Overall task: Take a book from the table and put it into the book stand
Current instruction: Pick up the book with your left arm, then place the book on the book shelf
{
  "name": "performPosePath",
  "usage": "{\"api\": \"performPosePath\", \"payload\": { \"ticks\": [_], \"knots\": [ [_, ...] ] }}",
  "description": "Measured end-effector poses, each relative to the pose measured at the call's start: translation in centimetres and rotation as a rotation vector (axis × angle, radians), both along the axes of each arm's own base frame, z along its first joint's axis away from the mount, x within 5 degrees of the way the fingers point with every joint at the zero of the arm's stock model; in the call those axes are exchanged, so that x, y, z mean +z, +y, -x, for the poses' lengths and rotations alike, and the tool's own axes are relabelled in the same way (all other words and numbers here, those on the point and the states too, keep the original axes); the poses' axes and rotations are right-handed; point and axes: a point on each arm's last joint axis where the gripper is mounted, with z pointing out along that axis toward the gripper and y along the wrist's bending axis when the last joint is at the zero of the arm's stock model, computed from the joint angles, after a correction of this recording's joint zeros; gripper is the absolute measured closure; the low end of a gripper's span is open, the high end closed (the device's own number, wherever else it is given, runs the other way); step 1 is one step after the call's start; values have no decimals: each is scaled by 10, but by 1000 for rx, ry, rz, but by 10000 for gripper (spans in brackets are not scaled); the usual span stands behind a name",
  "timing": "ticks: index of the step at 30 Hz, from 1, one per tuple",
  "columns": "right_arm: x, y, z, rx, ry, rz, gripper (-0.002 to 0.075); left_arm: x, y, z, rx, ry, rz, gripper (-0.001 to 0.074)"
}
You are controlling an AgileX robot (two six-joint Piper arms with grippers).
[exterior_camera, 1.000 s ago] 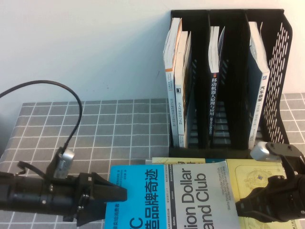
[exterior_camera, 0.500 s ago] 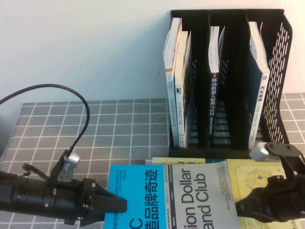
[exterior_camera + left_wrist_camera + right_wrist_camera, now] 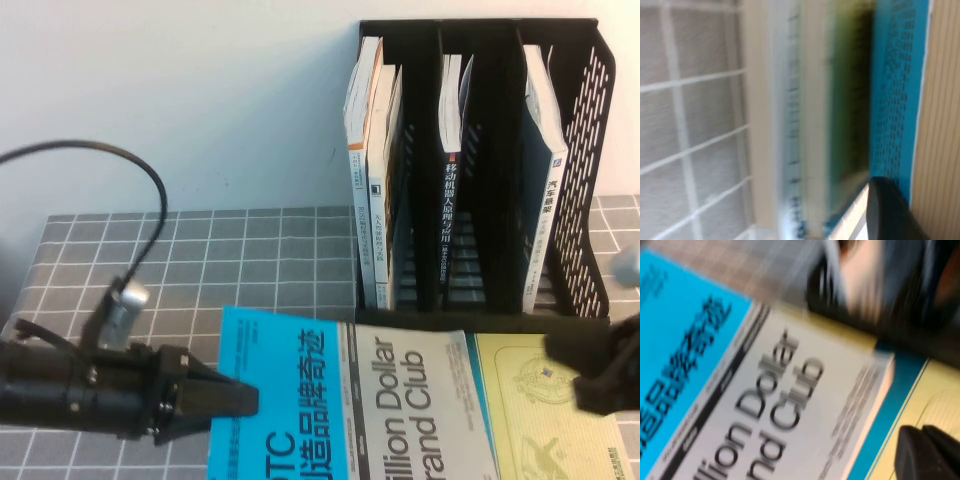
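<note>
The book (image 3: 380,400), half cyan and half grey, is held raised above the front of the table (image 3: 250,250), partly over a yellow-green book (image 3: 540,400). My left gripper (image 3: 243,400) is at the book's left edge, shut on its cyan cover. In the left wrist view one black finger (image 3: 887,210) lies against the cyan cover (image 3: 897,75). My right gripper (image 3: 600,385) hovers over the yellow-green book, shut and empty. In the right wrist view its tips (image 3: 927,447) are to the right of the book (image 3: 765,380). The black book stand (image 3: 580,150) stands behind.
Several upright books fill parts of the stand's three compartments (image 3: 375,170). The left arm's black cable (image 3: 150,200) loops above the table. Open grid cloth lies left of the stand.
The book looks larger, with its far edge now close to the stand's base. The right gripper has moved right, off the book's edge. The left gripper has stayed at the left edge.
</note>
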Motion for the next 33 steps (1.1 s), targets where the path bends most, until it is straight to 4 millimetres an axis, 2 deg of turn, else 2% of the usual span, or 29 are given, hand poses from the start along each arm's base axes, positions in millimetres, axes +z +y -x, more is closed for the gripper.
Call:
{"api": "performPosePath", "payload": {
  "ticks": [7,12,15,21,23,25,27,29,31,33],
  "knots": [
    [71,-27,37,-138,-416,-89,729,79,0,24,21,-239,-43,549],
    [104,-48,64,-243,-673,-115,729,145,-1,39,36,-427,-49,549],
    [116,-58,77,-283,-790,-95,729,184,-2,46,37,-513,-25,549],
    [123,-68,83,-339,-900,-12,729,255,-10,55,26,-676,10,549],
    [124,-75,82,-424,-907,5,729,275,-19,56,18,-726,34,549],
    [123,-90,80,-603,-878,22,729,289,-34,56,-18,-759,68,549],
    [118,-110,81,-825,-812,64,729,299,-50,54,-59,-778,107,549],
    [112,-124,86,-971,-738,138,729,304,-71,50,-124,-772,142,549],
    [109,-127,90,-984,-702,189,729,303,-92,45,-178,-752,140,549],
    [109,-125,93,-919,-715,218,729,300,-112,34,-204,-733,110,549]
  ]
}}
